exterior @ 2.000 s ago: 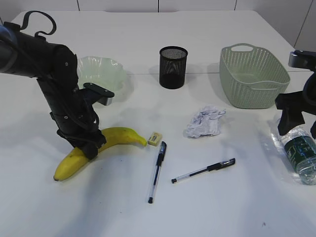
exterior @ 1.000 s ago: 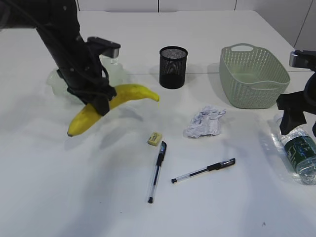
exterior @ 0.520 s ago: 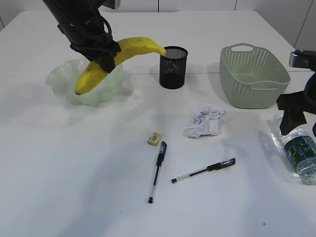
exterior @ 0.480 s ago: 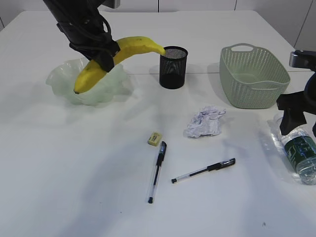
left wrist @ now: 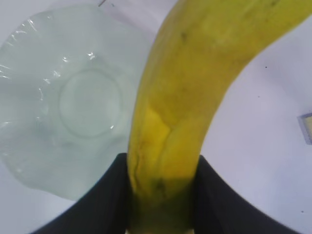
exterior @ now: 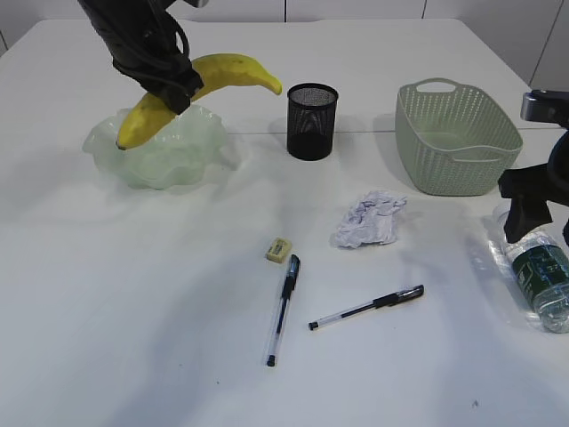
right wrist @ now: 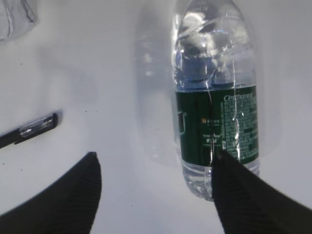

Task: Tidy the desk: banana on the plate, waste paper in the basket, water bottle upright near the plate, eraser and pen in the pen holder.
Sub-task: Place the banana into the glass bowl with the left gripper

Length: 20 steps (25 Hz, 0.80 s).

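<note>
Pens two; banana one, clamped in left hand; right hand spread, empty.

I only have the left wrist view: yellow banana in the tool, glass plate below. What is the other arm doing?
Observer: The right tool hangs open above the lying clear plastic water bottle with the green label, not gripping it.
Operator: Is the pen holder filled yet?
Observer: No. The black mesh pen holder stands behind both black pens and the small yellowish eraser, all on the white table.
Operator: And the paper?
Observer: The crumpled white paper ball lies in front of the pale green plastic basket.
</note>
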Tool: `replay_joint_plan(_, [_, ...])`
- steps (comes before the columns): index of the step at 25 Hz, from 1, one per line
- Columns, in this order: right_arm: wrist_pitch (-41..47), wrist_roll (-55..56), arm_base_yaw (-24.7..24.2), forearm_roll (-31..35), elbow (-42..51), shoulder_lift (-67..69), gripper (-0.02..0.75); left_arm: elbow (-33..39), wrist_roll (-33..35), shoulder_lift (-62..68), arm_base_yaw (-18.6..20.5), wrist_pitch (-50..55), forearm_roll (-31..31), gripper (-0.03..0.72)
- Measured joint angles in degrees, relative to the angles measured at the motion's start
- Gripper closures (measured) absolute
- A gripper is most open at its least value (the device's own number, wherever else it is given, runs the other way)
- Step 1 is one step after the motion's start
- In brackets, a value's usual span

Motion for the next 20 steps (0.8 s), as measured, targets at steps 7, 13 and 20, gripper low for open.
replay_joint_plan(7, [0.00, 0.00, 0.00, -0.40, 0.00, 0.00, 0.210, 0.00, 0.00, 0.00, 0.00, -3.13, 4.47, 0.462])
replay_joint_plan(13, [0.00, 0.00, 0.00, -1.26, 0.00, 0.00, 0.210, 0.00, -0.39, 0.00, 0.00, -5.73, 4.69, 0.462])
replay_joint_plan(20, [0.00, 0.00, 0.00, -1.25, 0.00, 0.00, 0.210, 0.00, -1.26, 0.19, 0.82, -12.21, 4.79, 0.462])
